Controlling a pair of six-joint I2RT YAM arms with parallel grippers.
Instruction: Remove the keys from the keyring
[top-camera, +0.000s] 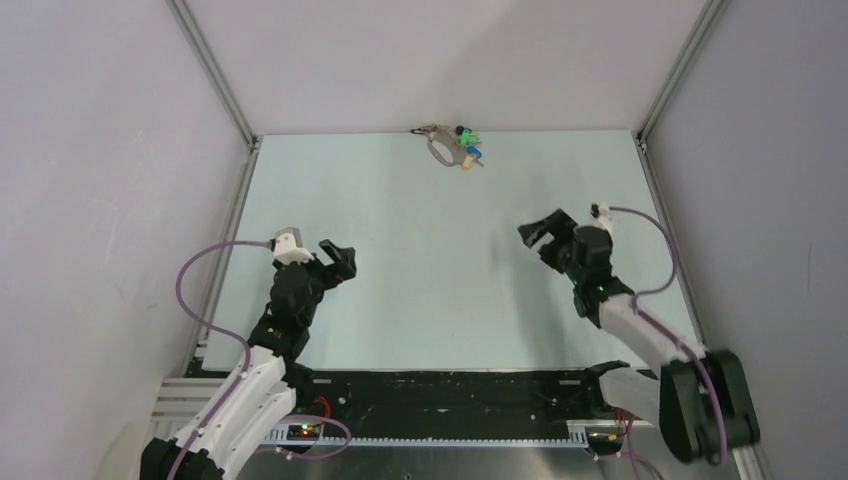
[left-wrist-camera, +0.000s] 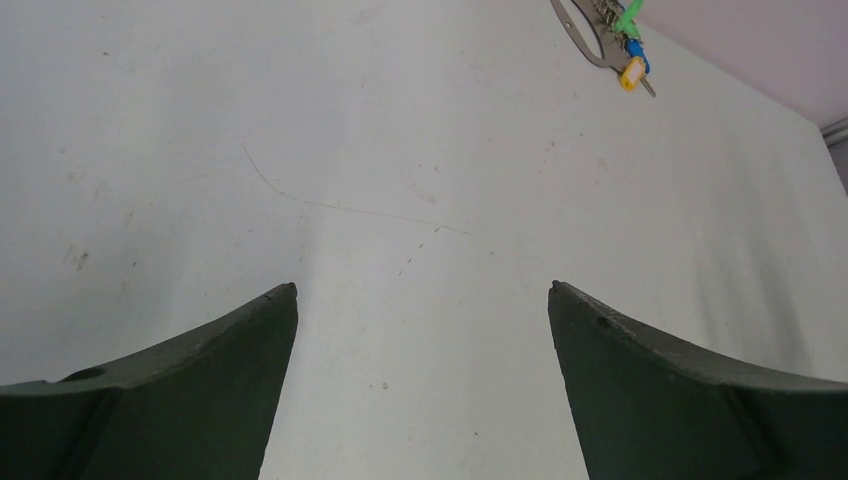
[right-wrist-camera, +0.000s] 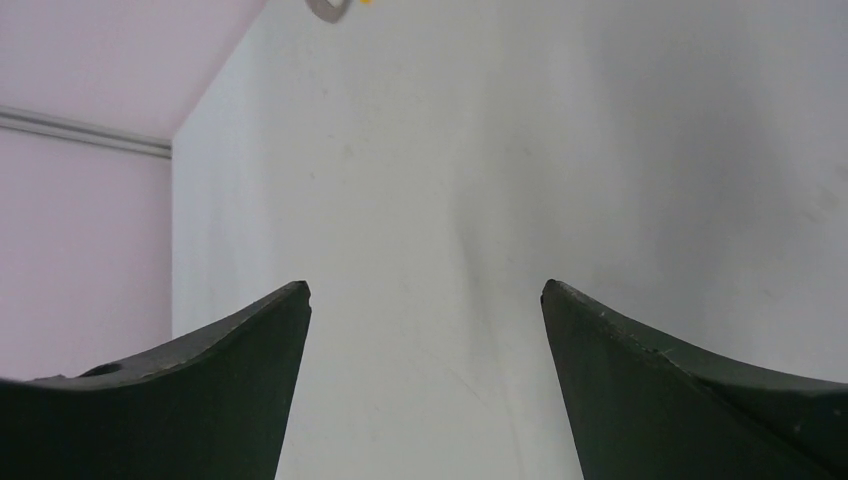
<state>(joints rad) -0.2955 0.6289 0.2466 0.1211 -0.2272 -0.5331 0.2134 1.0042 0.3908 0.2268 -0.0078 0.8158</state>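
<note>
the left gripper hovers over the near left part of the table, jaws spread wide with nothing between them; its wrist view shows only bare surface between the fingers. the keyring lies flat at the far edge of the table, near the middle and just before the back wall, well apart from both arms. the keys sit bunched on its right side, touching one another, with green, blue and yellow heads showing; how many there are is too small to tell. the right gripper hangs over the right half of the table, also wide open and empty, angled toward the far edge.

judging by looks, the bunch is light and rigid: a stiff metal loop, hard and likely slippery, that would skate on the smooth table if nudged. the keys probably swing loose and slide round the loop. a sound plan is one gripper pinching the bare left side of the loop, away from the keys, to pin it, while the other takes a single key by its plastic head, which offers more grip than the thin blade.
</note>
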